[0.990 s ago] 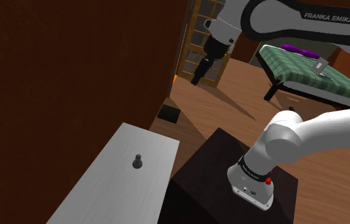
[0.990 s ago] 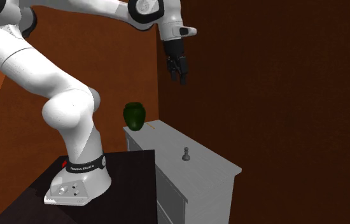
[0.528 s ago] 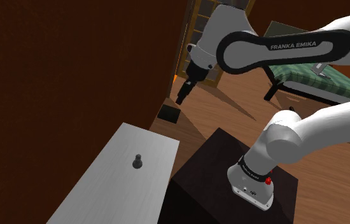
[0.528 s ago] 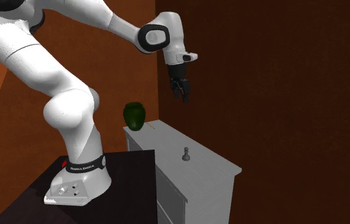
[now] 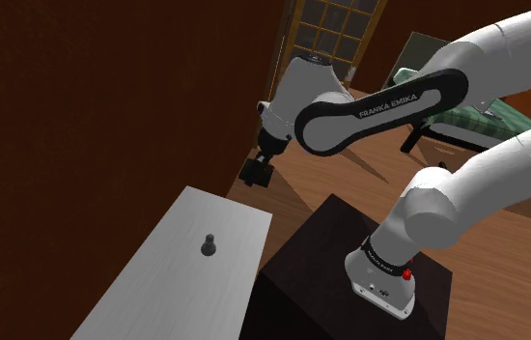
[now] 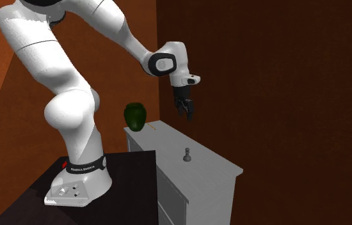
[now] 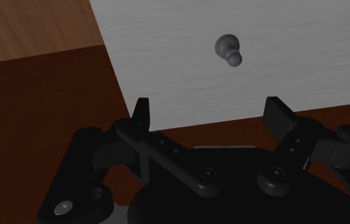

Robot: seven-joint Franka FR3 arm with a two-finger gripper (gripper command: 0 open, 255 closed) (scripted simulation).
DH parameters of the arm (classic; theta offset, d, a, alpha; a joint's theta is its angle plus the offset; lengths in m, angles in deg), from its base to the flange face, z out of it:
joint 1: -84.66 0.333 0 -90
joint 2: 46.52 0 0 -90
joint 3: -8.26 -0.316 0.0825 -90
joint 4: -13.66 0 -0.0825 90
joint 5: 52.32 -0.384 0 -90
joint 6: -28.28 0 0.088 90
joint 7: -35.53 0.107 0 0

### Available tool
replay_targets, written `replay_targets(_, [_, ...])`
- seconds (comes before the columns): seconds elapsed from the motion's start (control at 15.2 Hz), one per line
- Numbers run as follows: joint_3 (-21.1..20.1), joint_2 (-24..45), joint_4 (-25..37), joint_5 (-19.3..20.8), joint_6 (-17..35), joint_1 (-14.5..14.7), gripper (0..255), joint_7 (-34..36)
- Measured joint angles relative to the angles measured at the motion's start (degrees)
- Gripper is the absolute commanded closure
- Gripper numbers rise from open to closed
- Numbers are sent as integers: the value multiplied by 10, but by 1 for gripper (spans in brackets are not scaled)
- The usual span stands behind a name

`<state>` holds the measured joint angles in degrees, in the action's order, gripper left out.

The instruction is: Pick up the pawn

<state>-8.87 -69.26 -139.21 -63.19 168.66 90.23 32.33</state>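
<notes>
A small grey pawn (image 5: 209,244) stands upright on the pale top of a white cabinet (image 5: 148,290). In the second exterior view the pawn (image 6: 187,154) is near the middle of the cabinet top (image 6: 219,163). My gripper (image 5: 253,176) hangs in the air above the cabinet, well clear of the pawn. The second exterior view shows the gripper (image 6: 188,115) pointing down, above and a little nearer the camera than the pawn. Seen from the wrist, the gripper (image 7: 210,114) is open with nothing between its fingers (image 7: 142,114), and the pawn (image 7: 228,49) lies ahead of them on the cabinet top (image 7: 307,70).
A dark brown wall (image 5: 109,97) runs close along the cabinet. A dark green vase (image 6: 134,116) stands on the cabinet top, at its far end in the second exterior view. My dark stand (image 5: 331,290) adjoins the cabinet. Further off are a bed with a green checked cover (image 5: 466,114) and a glazed door (image 5: 326,29).
The arm has swung down and towards the shoulder view's left, bringing the gripper from high up to just above the cabinet. The pawn has not moved.
</notes>
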Motion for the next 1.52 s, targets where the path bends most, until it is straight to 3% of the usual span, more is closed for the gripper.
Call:
replay_targets(0.4, [-55,143,10,49,132,-12,0,64])
replay_targets(0.59, [-72,217,25,119,186,-23,0,124])
replay_targets(0.73, [-66,276,40,194,223,-19,0,187])
replay_targets(0.99, [-2,380,89,334,268,38,0,298])
replay_targets(1.19, [56,453,132,399,297,100,0,358])
replay_targets(1.52, [101,501,155,431,325,146,0,392])
